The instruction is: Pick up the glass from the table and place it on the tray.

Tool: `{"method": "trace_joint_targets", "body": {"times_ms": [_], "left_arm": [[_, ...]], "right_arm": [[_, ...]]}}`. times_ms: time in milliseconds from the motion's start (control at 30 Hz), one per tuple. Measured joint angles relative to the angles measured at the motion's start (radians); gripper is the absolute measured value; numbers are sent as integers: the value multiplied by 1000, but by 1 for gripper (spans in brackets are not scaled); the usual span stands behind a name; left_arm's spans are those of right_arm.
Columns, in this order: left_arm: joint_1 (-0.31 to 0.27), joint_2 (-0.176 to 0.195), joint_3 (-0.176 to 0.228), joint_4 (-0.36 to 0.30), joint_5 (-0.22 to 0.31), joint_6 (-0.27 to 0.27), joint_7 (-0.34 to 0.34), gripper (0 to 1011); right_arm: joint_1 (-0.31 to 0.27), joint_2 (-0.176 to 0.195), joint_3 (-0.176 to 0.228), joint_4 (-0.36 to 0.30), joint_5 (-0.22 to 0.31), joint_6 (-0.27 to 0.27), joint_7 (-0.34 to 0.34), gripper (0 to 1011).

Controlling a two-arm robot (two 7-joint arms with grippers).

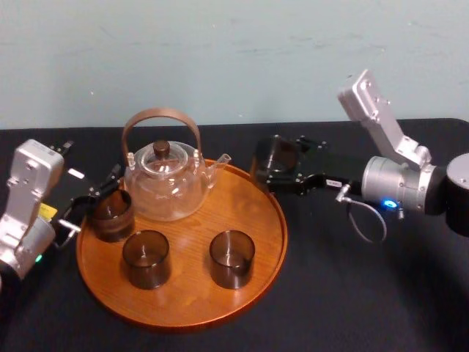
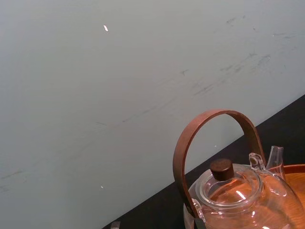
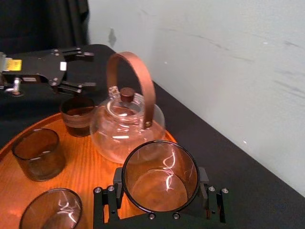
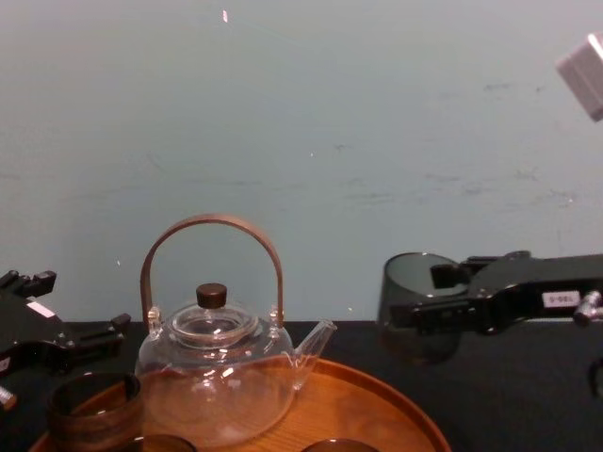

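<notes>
My right gripper (image 1: pixel 277 167) is shut on a smoky glass (image 1: pixel 274 157) and holds it upright in the air, just past the back right rim of the round wooden tray (image 1: pixel 192 297). In the right wrist view the glass (image 3: pixel 159 177) sits between the black fingers, and its mouth is empty. From the chest view the glass (image 4: pixel 418 306) hangs well above the table, right of the tray (image 4: pixel 382 407). My left gripper (image 1: pixel 94 195) stands open at the tray's left edge, beside another glass (image 1: pixel 111 214) and apart from it.
A glass teapot (image 1: pixel 163 183) with a brown hoop handle stands at the back of the tray. Two more glasses (image 1: pixel 146 258) (image 1: pixel 232 258) stand at the tray's front. Black table cloth lies all around, and a pale wall is close behind.
</notes>
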Motion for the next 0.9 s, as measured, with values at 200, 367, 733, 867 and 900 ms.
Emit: {"method": "trace_joint_targets", "body": {"times_ms": [200, 367, 733, 867, 900], "left_arm": [[0, 0, 0, 0, 0, 0, 0, 1002], [0, 0, 0, 0, 0, 0, 0, 1002], [0, 0, 0, 0, 0, 0, 0, 1001], [0, 0, 0, 0, 0, 0, 0, 1001], [0, 0, 0, 0, 0, 0, 0, 1001]], "right_arm": [[20, -27, -29, 40, 5, -29, 22, 904], [29, -44, -47, 75, 7, -53, 27, 904], [42, -84, -74, 162, -6, -106, 33, 905], [47, -99, -82, 196, -14, -128, 38, 905], [49, -102, -83, 202, -16, -131, 39, 905]]}}
